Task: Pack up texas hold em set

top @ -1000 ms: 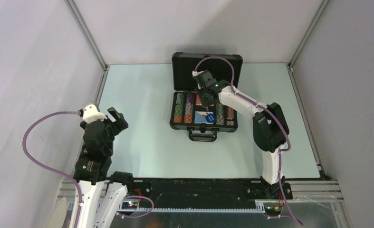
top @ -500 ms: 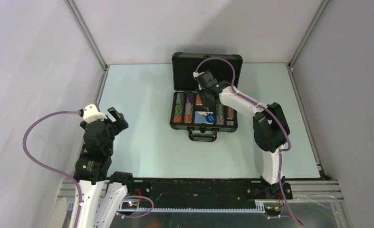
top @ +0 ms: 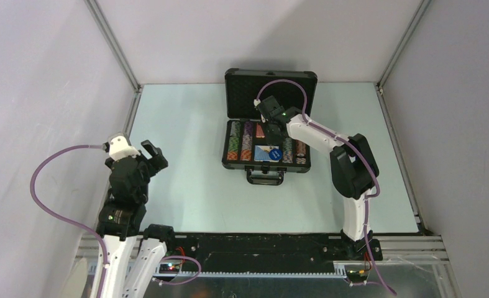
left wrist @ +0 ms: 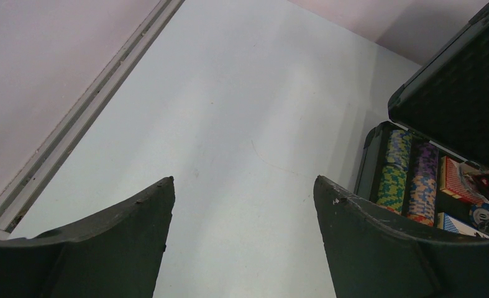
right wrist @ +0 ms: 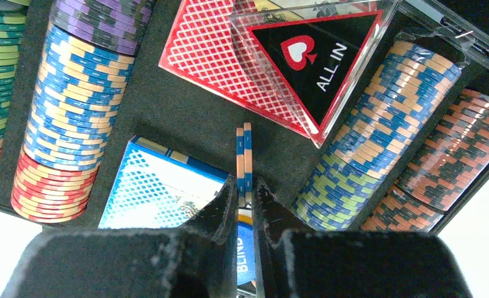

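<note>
Over the briefcase (right wrist: pixel 186 115) foam, the right hand (right wrist: pixel 246 197) pinches two chips (right wrist: pixel 244 155) near the marker (right wrist: pixel 319 62)

Pale table (top: pixel 186 186); plain lilac walls (top: pixel 43 93)

Glossy clear plastic marker (right wrist: pixel 316 56), matt black foam lining (right wrist: pixel 167 115), smooth pale table (left wrist: pixel 229 124)

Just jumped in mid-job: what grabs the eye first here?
The open black case, far centre, packed with coloured chip rows. Inside, the right gripper pinches two chips edge-on below the ALL IN marker lying over the red deck. The left gripper hangs open, far left.
</note>
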`<action>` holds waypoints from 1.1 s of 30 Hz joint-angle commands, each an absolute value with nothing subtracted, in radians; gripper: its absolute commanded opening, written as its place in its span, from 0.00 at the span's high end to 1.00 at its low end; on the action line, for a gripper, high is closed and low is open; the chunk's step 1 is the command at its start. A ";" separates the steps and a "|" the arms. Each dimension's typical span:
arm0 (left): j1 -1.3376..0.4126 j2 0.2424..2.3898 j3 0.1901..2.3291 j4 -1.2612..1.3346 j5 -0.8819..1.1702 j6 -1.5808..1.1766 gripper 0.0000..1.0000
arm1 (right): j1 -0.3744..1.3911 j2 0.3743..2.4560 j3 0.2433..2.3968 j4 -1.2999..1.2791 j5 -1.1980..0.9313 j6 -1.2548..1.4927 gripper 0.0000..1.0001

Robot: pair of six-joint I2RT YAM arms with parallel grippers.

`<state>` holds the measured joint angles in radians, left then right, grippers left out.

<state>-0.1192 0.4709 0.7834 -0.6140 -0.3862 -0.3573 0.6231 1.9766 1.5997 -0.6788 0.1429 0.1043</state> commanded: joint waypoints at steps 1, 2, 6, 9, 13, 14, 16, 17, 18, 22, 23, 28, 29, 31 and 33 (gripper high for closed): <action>-0.114 0.474 0.780 -0.586 -0.377 -0.337 0.13 | 0.619 1.940 1.592 -0.649 0.156 0.106 0.90; -0.115 0.474 0.780 -0.586 -0.378 -0.337 0.13 | 0.618 1.941 1.594 -0.649 0.158 0.106 0.91; -0.114 0.473 0.778 -0.586 -0.379 -0.336 0.13 | 0.617 1.949 1.613 -0.644 0.162 0.104 0.94; -0.114 0.472 0.778 -0.585 -0.376 -0.337 0.13 | 0.619 1.943 1.615 -0.636 0.170 0.106 0.97; -0.114 0.472 0.778 -0.585 -0.377 -0.337 0.13 | 0.618 1.911 1.601 -0.629 0.176 0.098 1.00; -0.114 0.473 0.779 -0.585 -0.376 -0.337 0.13 | 0.619 1.897 1.598 -0.631 0.179 0.095 1.00; -0.115 0.473 0.779 -0.585 -0.376 -0.337 0.13 | 0.618 1.883 1.601 -0.640 0.174 0.080 1.00; -0.114 0.473 0.780 -0.585 -0.376 -0.337 0.13 | 0.618 1.879 1.605 -0.647 0.174 0.066 1.00; -0.114 0.473 0.780 -0.586 -0.376 -0.337 0.13 | 0.618 1.878 1.617 -0.664 0.178 0.059 1.00; -0.114 0.471 0.778 -0.585 -0.374 -0.337 0.13 | 0.616 1.847 1.628 -0.686 0.199 0.008 1.00; -0.114 0.471 0.779 -0.586 -0.374 -0.337 0.13 | 0.611 1.829 1.624 -0.684 0.188 -0.023 1.00; -0.114 0.466 0.779 -0.585 -0.372 -0.339 0.13 | 0.545 1.762 1.575 -0.734 0.030 -0.124 1.00; -0.115 0.466 0.780 -0.586 -0.371 -0.339 0.13 | 0.513 1.735 1.558 -0.745 -0.006 -0.130 1.00; -0.115 0.465 0.780 -0.585 -0.369 -0.338 0.13 | 0.462 1.669 1.503 -0.748 -0.066 -0.164 1.00; -0.115 0.464 0.782 -0.585 -0.368 -0.339 0.13 | 0.420 1.576 1.412 -0.694 -0.121 -0.223 1.00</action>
